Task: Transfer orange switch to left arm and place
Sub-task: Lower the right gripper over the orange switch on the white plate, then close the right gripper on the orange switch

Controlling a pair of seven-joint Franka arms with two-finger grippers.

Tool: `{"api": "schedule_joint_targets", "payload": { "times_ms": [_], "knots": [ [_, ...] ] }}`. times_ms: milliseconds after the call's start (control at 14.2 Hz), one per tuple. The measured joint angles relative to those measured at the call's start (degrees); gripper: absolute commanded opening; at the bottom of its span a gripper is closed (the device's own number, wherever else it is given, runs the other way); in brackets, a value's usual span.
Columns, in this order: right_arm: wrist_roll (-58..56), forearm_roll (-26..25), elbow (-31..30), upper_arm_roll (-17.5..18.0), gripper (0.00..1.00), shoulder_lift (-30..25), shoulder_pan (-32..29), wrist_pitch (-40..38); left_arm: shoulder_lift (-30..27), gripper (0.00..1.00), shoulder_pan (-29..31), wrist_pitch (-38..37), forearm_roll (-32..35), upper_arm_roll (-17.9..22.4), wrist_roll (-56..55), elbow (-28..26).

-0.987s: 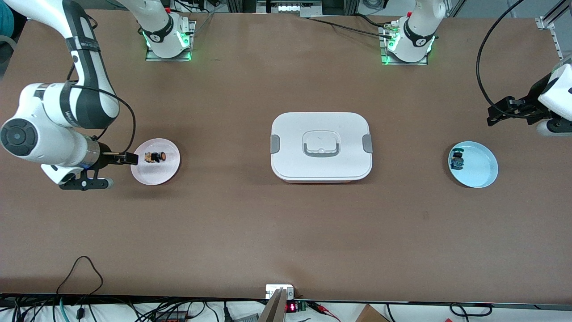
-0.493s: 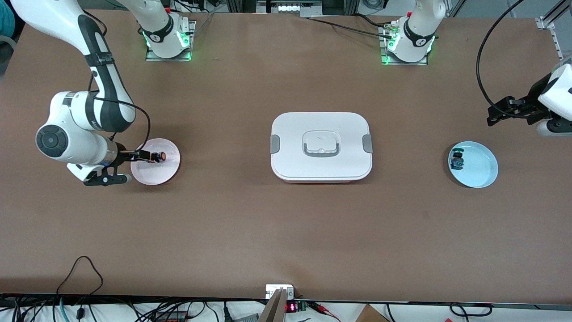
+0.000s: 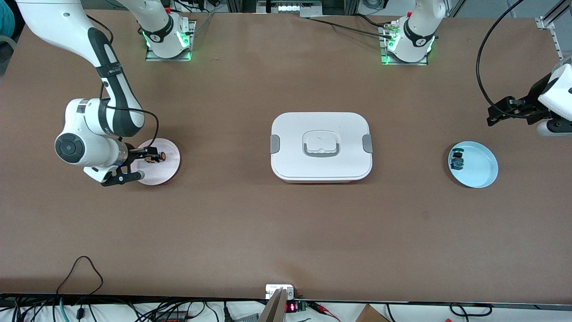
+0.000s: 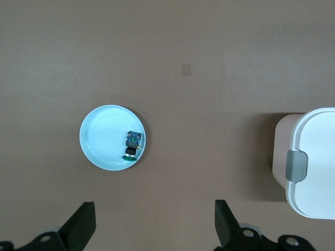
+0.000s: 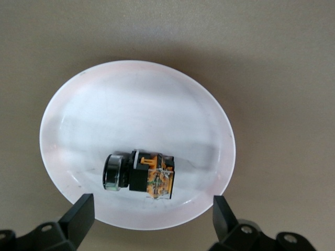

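The orange switch [image 3: 157, 157] lies on its side on a pink plate [image 3: 167, 167] toward the right arm's end of the table. In the right wrist view the switch [image 5: 138, 175] shows a black body, a metal-ringed cap and a yellowish end on the plate [image 5: 131, 104]. My right gripper [image 3: 146, 157] is open over the plate, and its fingers stand wide apart around the switch without touching it [image 5: 152, 217]. The white lidded box [image 3: 321, 146] sits mid-table. My left gripper [image 3: 495, 115] waits, open and empty [image 4: 153, 225], above the left arm's end of the table.
A light blue plate [image 3: 480, 167] with a small blue-green and black component [image 3: 456, 161] sits toward the left arm's end. It also shows in the left wrist view [image 4: 102, 141] with the component [image 4: 132, 145] and the box's edge [image 4: 314, 162]. Cables run along the table's near edge.
My right arm has swung toward the pink plate and brought its gripper from beside the rim to over the switch. The left arm has not moved.
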Motion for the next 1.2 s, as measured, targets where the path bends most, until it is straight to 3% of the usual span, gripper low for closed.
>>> {"api": "schedule_joint_targets", "payload": {
  "times_ms": [352,1198],
  "knots": [
    [-0.1,5.7,-0.1,0.1,1.00,1.8,0.0,1.1,0.0,1.00,0.0,-0.1,0.0,0.0,0.0,0.0],
    [2.4,6.2,-0.2,0.0,1.00,4.3,0.0,2.6,0.6,1.00,0.0,-0.1,0.0,0.0,0.0,0.7]
  ]
}}
